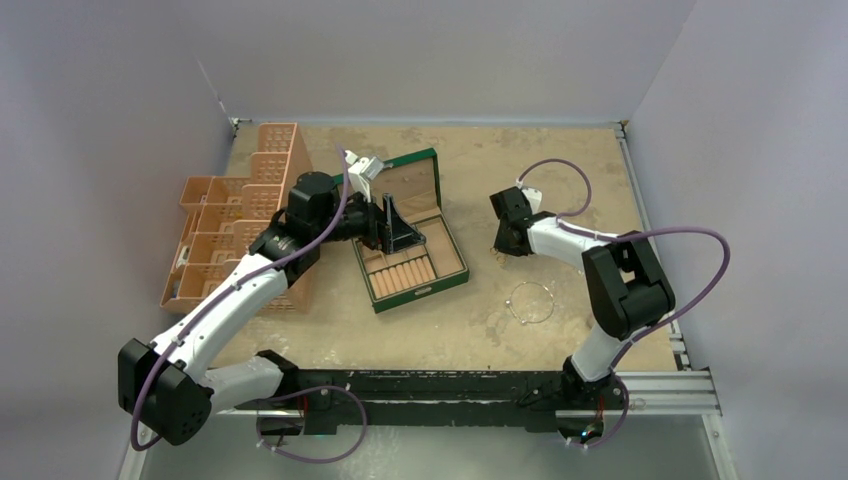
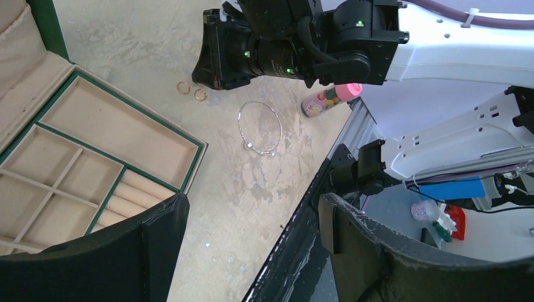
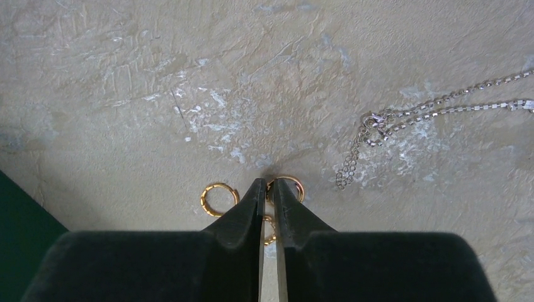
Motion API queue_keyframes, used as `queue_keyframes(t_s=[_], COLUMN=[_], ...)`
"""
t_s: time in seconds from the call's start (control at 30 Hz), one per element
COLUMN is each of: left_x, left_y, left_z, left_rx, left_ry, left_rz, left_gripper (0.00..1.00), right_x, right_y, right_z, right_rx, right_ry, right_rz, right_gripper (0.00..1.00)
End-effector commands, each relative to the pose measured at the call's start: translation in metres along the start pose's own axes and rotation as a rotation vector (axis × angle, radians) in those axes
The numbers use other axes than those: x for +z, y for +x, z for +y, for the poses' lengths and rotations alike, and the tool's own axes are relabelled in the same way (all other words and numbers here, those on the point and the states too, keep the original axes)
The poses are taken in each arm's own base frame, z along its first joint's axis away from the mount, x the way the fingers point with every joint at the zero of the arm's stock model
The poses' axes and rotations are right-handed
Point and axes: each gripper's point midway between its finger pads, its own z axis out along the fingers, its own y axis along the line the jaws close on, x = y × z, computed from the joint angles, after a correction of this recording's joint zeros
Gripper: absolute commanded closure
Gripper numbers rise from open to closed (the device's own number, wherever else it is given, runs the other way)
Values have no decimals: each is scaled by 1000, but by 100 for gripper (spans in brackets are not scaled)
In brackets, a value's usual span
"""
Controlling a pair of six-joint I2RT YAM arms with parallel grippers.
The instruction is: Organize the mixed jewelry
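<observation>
Overhead view of a tan tabletop [image 1: 470, 330] with a green box [image 1: 412, 185] lying open near its middle.

Nearest the arm bases, to the right of the box and well apart from it, a thin silver wire hoop [image 1: 530, 302] lies flat on the tabletop. In the left wrist view a small pink-capped cylinder [image 2: 327, 99] stands upright, beyond the hoop from the box, by the tabletop's edge.

Further back, still right of the box, the right pincer [image 1: 503, 250] points down at the tabletop. Its wrist view shows the jaws narrow, with only a thin slit between them. The tips sit among three tiny gold rings [image 3: 219, 199]: one just on the box side of the fingers, one touching the finger away from the box, one glimpsed through the slit. Whether a ring is pinched cannot be told. A glittery silver chain [image 3: 441, 104] lies past the rings, away from the box.

The left pincer [image 2: 252, 201] hovers over the box's tan compartments, jaws wide, holding nothing. Left of the box stands a tan stepped rack [image 1: 230, 225].
</observation>
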Motion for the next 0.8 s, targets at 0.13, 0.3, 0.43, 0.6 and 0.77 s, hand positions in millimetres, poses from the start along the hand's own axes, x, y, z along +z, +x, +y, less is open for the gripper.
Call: queue_keyframes(t_s=[0.13,0.3,0.43,0.6,0.77], left_x=[-4,-3,0,7,18], left_y=[-6,-4,-5,-2,1], left_z=[-6,-5,-5,1,-14], left_rx=[7,-15,-64,-218,-346], left_ry=[6,2,5,-9,115], left_rz=[-34,-32,-36,-37,-1], left_gripper=[25,25,25,24,22], right_x=[-3,-18,-40,-86,-128], right_y=[-5,-19,-30,-60,-82], right_z=[4,16,38,69,87], right_rx=[-5,56,123,198,201], right_ry=[14,-51,-193,-428,-688], right_rz=[6,-32,-59,-139,-141], right_gripper=[100,100,100,100,100])
